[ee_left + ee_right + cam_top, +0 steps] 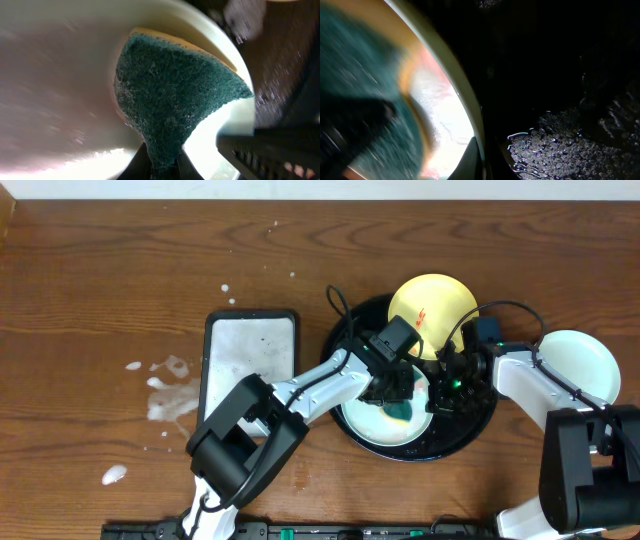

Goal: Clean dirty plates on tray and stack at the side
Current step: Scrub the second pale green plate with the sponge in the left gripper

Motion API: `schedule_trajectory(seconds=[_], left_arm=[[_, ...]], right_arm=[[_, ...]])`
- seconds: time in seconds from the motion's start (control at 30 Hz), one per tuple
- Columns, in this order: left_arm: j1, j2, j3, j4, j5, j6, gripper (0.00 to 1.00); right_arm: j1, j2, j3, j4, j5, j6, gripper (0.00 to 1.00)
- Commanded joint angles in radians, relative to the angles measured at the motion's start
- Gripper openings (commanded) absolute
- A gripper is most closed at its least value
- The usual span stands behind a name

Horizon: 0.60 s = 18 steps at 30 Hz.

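Observation:
The black round tray (468, 423) holds a pale mint plate (368, 426). My left gripper (398, 394) is shut on a green and yellow sponge (402, 412), which is pressed on that plate. In the left wrist view the sponge (170, 95) lies on the plate (60, 90), pinched between the fingers (162, 167). My right gripper (440, 387) is shut on the plate's right rim, and the right wrist view shows the fingers (482, 160), the wet plate (445, 110) and the wet tray (560, 75). A yellow plate (432, 310) with a red smear rests on the tray's far rim. A second pale plate (580, 365) sits on the table to the right of the tray.
A rectangular white dark-rimmed tray (250, 365) lies to the left of the black tray. White foam patches (170, 395) are on the wooden table at the left, with another blob (115, 475) nearer the front. Both arms crowd over the black tray.

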Motion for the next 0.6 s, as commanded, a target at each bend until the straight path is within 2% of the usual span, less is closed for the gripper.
schedule_trajectory(seconds=[0.0, 0.13, 0.33, 0.43, 0.57], left_arm=[[-0.042, 0.027, -0.028, -0.010, 0.136, -0.023, 0.08], [-0.042, 0.027, -0.042, -0.080, 0.084, 0.034, 0.09], [0.010, 0.027, -0.041, -0.298, -0.357, 0.041, 0.08], [0.036, 0.027, -0.027, -0.371, -0.530, 0.041, 0.08], [0.050, 0.027, 0.035, -0.432, -0.637, 0.041, 0.08]], right_arm=[[-0.001, 0.017, -0.009, -0.003, 0.071, 0.003, 0.01], [-0.001, 0.017, -0.009, -0.005, 0.071, 0.003, 0.01], [-0.001, 0.017, -0.009, -0.006, 0.071, 0.003, 0.01], [-0.001, 0.017, -0.009, -0.006, 0.071, 0.003, 0.01], [-0.001, 0.017, -0.009, -0.006, 0.071, 0.003, 0.01]])
